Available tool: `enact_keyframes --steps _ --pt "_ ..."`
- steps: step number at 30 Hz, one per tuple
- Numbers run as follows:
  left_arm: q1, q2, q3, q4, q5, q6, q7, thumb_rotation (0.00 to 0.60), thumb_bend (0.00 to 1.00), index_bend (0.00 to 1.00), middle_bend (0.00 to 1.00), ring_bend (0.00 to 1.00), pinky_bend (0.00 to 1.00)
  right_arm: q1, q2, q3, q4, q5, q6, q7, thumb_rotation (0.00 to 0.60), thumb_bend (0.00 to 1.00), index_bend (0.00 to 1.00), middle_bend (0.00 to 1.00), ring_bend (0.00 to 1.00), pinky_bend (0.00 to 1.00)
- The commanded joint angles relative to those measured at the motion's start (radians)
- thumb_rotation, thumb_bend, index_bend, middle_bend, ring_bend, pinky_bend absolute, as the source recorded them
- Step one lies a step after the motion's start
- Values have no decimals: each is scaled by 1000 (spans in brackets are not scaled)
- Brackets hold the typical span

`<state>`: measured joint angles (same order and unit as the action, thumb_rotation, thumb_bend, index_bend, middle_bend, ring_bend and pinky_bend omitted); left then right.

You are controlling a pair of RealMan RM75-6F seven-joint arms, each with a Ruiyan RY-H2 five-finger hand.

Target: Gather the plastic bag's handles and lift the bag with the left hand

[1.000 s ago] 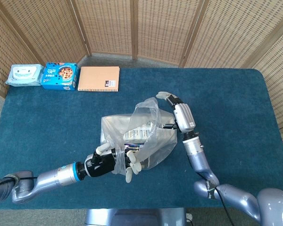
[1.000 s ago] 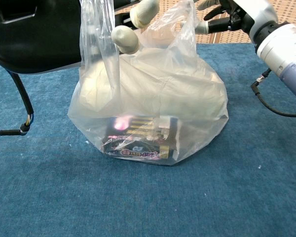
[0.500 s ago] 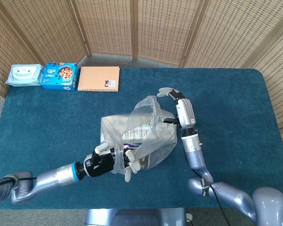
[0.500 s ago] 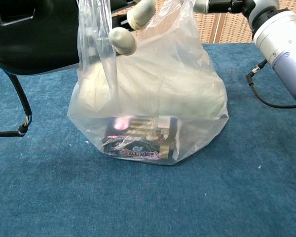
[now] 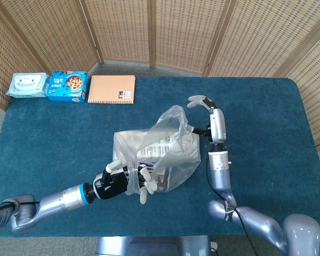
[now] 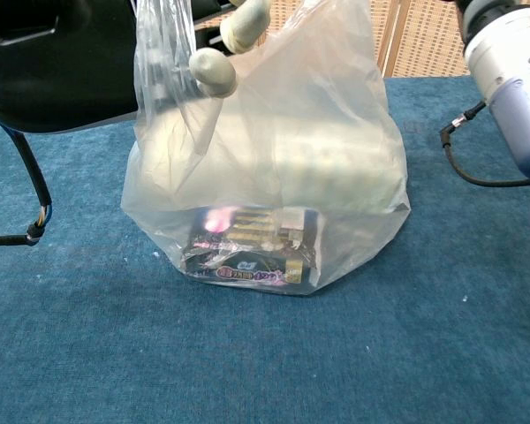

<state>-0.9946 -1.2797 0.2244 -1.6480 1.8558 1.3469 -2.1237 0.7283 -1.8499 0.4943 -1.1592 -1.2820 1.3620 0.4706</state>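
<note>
The clear plastic bag (image 5: pixel 160 157) stands on the blue table (image 5: pixel 266 106) between the two hands, its base resting on the cloth in the chest view, with a dark printed packet (image 6: pixel 247 252) lying inside at the bottom. The left hand (image 5: pixel 129 181) is at the bag's near-left side, its pale fingers (image 6: pixel 214 71) hooked around one raised handle strip (image 6: pixel 163 62), so it holds that handle. The right hand (image 5: pixel 212 118) is just beyond the bag's far-right top corner, touching or pinching the other handle (image 5: pixel 176 114) there; its fingertips spread above, and whether it truly grips cannot be told. Well away from both hands, at the far-left table edge, lie a wipes pack (image 5: pixel 26 84), a blue box (image 5: pixel 68 86) and a brown notebook (image 5: pixel 112 89).
</note>
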Motion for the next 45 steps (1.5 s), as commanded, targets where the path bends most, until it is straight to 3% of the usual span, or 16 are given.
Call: enact_keyframes --steps 1,4,8,14,17,24,31,34,39,45 --pt "0 -2 -2 -1 -4 -4 1 0 241 353 364 351 467 -9 6 -3 -8 1 6 8 453 178 530 377 339 242" --pt "-1 -3 -3 -1 -5 -9 2 0 241 353 364 351 466 -16 8 -8 -5 -9 19 17 545 192 608 392 353 255" --pt "-1 -1 -4 -3 -9 -15 4 0 241 353 363 351 467 -26 17 -19 8 -24 28 42 551 224 667 401 360 262" --pt "0 -2 -4 -5 -11 -21 4 0 241 353 364 351 467 -37 30 -31 11 -32 22 75 554 245 672 403 358 266" --pt "0 -3 -6 -4 -14 -25 4 0 241 353 363 351 467 -40 39 -40 12 -36 10 88 549 246 607 389 348 265" --pt "0 -10 -13 -1 -26 -38 3 0 241 353 364 351 467 -34 85 -68 -40 -37 -70 98 550 248 310 288 258 201" --pt "1 -11 -15 -1 -36 -51 4 0 241 353 364 351 466 -35 125 -63 -106 -26 -125 170 551 284 241 254 222 172" --pt "3 -11 -20 -1 -43 -55 4 0 240 353 363 351 467 -39 147 -71 -121 -43 -137 223 553 333 264 247 214 163" --pt "4 -13 -24 -2 -48 -61 5 0 241 353 363 351 466 -40 146 -83 -107 -73 -120 254 600 451 427 256 216 163" --pt "8 -12 -26 0 -53 -68 4 0 241 353 363 351 467 -43 142 -89 -99 -83 -102 267 600 541 528 275 224 163"
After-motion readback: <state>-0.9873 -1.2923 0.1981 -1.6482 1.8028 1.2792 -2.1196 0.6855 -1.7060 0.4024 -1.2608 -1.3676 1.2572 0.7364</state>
